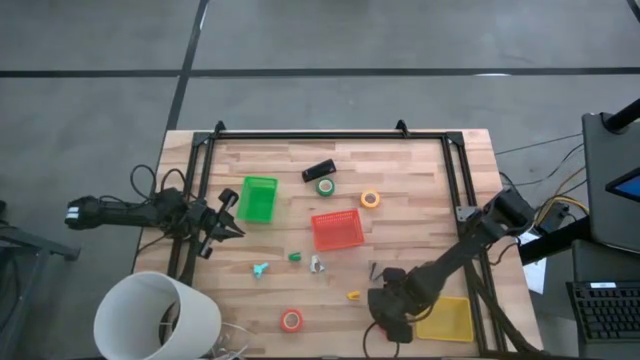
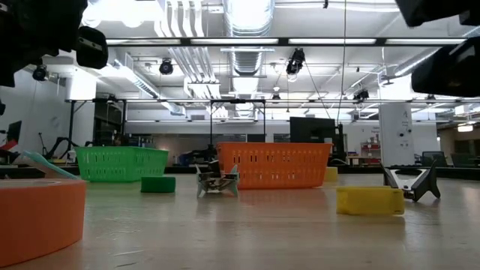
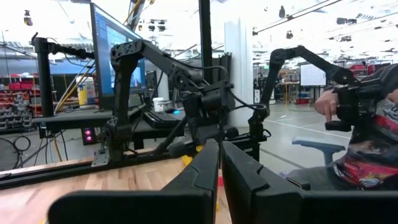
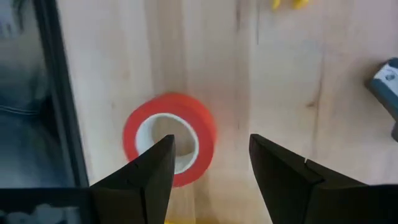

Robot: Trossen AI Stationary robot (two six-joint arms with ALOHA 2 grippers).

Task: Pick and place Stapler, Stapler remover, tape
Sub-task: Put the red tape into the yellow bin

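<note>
A red tape roll [image 4: 169, 148] lies flat on the wooden table near its near edge [image 1: 291, 320]. My right gripper [image 4: 211, 165] hangs open over the table almost above a second red roll, pointing steeply down and touching nothing. The black stapler [image 1: 318, 171] lies at the far middle, with a green tape roll [image 1: 325, 186] beside it and an orange roll [image 1: 371, 199] to its right. The small grey stapler remover [image 1: 317, 263] sits in front of the red bin. My left gripper [image 1: 225, 215] waits shut at the table's left edge.
A green bin [image 1: 257, 198], a red bin [image 1: 337, 229] and a yellow bin [image 1: 447, 318] stand on the table. Small teal [image 1: 260, 268], green [image 1: 295, 257], yellow [image 1: 354, 295] and dark [image 1: 374, 269] pieces lie about. A black frame rail [image 4: 62, 93] runs along the near edge.
</note>
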